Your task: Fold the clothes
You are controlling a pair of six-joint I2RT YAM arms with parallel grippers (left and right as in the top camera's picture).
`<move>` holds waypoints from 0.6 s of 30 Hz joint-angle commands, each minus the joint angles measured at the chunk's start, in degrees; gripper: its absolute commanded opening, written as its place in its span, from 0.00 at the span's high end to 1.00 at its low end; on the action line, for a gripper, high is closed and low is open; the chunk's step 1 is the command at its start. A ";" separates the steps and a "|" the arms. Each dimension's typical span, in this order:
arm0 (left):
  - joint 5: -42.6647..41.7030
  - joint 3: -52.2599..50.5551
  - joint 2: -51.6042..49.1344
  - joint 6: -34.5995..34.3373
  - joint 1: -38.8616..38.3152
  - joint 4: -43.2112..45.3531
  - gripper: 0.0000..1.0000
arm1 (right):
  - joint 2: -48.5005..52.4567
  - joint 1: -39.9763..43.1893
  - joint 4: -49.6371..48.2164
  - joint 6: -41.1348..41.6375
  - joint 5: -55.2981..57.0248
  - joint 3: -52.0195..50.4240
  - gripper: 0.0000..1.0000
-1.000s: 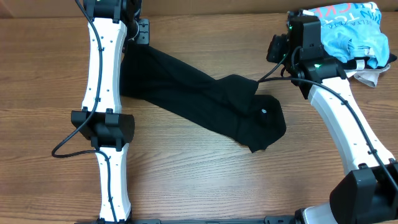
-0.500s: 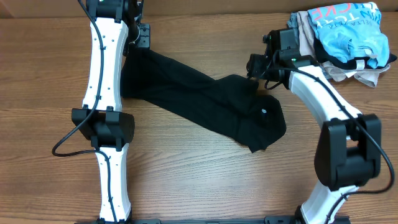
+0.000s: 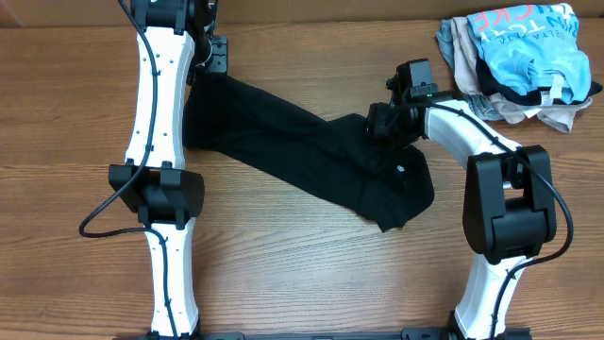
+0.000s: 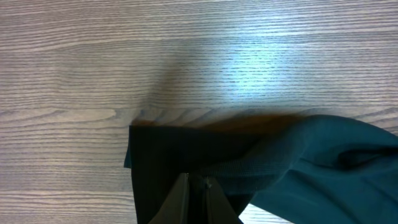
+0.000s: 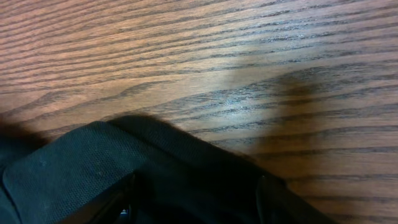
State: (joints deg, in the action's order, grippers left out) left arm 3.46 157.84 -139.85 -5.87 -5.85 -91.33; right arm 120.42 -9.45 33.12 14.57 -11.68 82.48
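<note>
Black T-shirt (image 3: 302,156) lies stretched across the table (image 3: 283,274); left pincer (image 4: 194,190) clamps one end; right pincer (image 5: 196,193) stands wide over the other end.

Bright, even light from above — soft glare on the table (image 4: 261,62), wrist views slightly blurred.

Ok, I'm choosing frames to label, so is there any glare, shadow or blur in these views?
Overhead: even light, sharp, but the black T-shirt reads as a flat dark mass. Left wrist: pale glare patch on the wooden table. Right wrist: soft shadow on the wood at upper right.
</note>
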 commanded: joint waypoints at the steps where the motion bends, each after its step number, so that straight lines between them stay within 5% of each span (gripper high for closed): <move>1: -0.11 0.02 -0.42 -0.17 0.59 -0.17 0.96 | 1.55 -0.20 -0.04 0.92 -3.06 0.79 0.43; 7: -0.09 0.02 -0.42 -0.17 0.59 -0.37 0.96 | 2.01 -0.28 -2.36 0.44 -9.46 0.81 0.78; 18: -0.07 0.02 -0.42 -0.15 0.59 -0.66 0.96 | 0.68 2.45 -0.11 -1.42 -9.44 7.87 0.93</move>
State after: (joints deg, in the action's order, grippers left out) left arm 3.46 157.84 -139.85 -5.87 -5.85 -91.79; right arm 121.73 -8.67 32.38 14.83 -20.36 85.27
